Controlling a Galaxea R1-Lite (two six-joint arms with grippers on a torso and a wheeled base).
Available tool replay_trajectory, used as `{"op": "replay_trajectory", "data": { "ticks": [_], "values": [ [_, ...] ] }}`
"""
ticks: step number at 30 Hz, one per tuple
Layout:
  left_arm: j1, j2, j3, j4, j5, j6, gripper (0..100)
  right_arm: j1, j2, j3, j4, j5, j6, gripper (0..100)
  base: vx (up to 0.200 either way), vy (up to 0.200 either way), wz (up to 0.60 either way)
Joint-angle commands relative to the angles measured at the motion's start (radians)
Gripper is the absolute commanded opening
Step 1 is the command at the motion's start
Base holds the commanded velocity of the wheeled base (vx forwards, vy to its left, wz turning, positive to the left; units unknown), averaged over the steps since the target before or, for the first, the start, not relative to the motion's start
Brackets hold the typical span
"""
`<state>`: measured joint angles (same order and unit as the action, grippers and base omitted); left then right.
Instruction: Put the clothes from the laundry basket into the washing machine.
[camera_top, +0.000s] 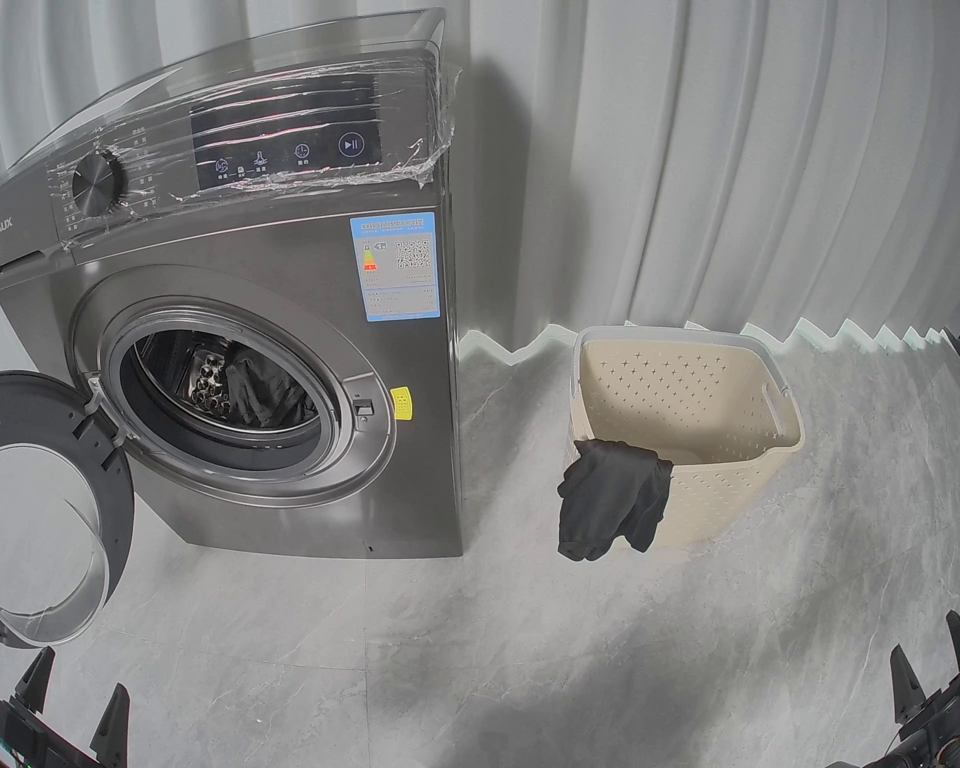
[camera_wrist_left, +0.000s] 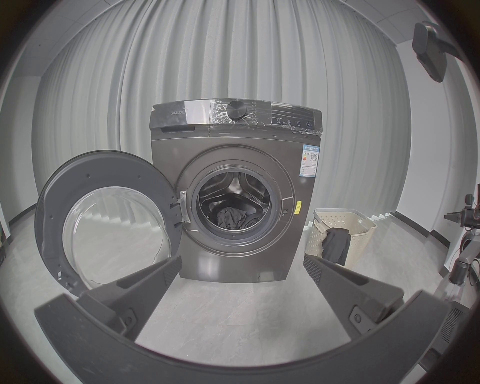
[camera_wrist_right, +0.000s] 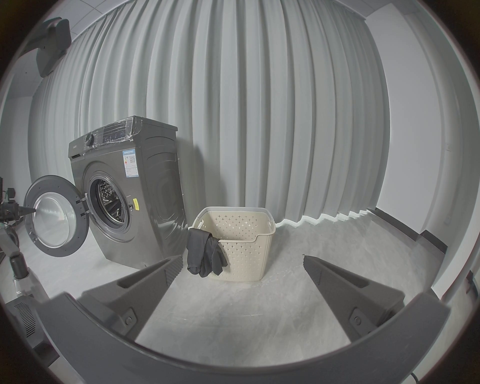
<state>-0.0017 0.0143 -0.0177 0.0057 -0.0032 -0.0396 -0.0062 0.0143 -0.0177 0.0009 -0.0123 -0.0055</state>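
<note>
1. The left gripper (camera_wrist_left: 240, 280) is hanging low over the grey floor (camera_top: 560, 640) on the robot's left side. Its fingers are spreading wide apart and gripping nothing. It is pointing toward the washing machine (camera_top: 300, 480) and keeping well apart from it
2. The right gripper (camera_wrist_right: 240, 280) is hanging low on the robot's right side, its fingers also standing wide apart and gripping nothing. It is pointing toward the laundry basket (camera_wrist_right: 245, 250), well apart from it
3. The laundry basket, cream and perforated, is standing upright on the floor near the washing machine's right side, with the white curtain (camera_top: 720, 150) hanging behind both
4. A black garment (camera_top: 612, 495) is draping over the basket's rim at the corner nearest the machine, with most of it hanging down the outside wall
5. The washing machine is standing to the robot's left of the basket, and its round door (camera_top: 50, 520) is standing wide open on the left of the opening
6. Dark clothing (camera_wrist_left: 235, 218) is lying inside the drum (camera_top: 190, 375), resting at the bottom just behind the opening
7. Clear plastic film (camera_top: 300, 120) is covering the control panel on top, with the dial (camera_top: 97, 183) sitting at its left end
8. A blue label (camera_top: 396, 266) is sticking to the machine's front, up and to the right of the opening, and a small yellow tag (camera_top: 401, 403) is sitting below it, just beside the door ring
</note>
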Motion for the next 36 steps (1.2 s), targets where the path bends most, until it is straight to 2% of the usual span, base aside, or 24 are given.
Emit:
{"op": "replay_trajectory", "data": {
  "ticks": [1,7,25,36],
  "values": [
    [0.000,-0.014,0.016,0.000,0.000,0.000,100,0.000,-0.014,0.018,0.001,0.000,-0.001,100,0.000,0.000,0.00],
    [0.000,-0.014,0.015,0.000,0.000,0.000,100,0.000,-0.014,0.018,0.001,0.000,-0.001,100,0.000,0.000,0.00],
    [0.000,-0.014,0.016,0.000,0.000,0.000,100,0.000,-0.014,0.018,0.001,0.000,-0.001,100,0.000,-0.200,0.00],
    [0.000,-0.014,0.016,-0.001,0.002,0.000,100,0.000,-0.014,0.018,0.001,0.000,-0.001,100,0.000,0.000,0.00]
  ]
}}
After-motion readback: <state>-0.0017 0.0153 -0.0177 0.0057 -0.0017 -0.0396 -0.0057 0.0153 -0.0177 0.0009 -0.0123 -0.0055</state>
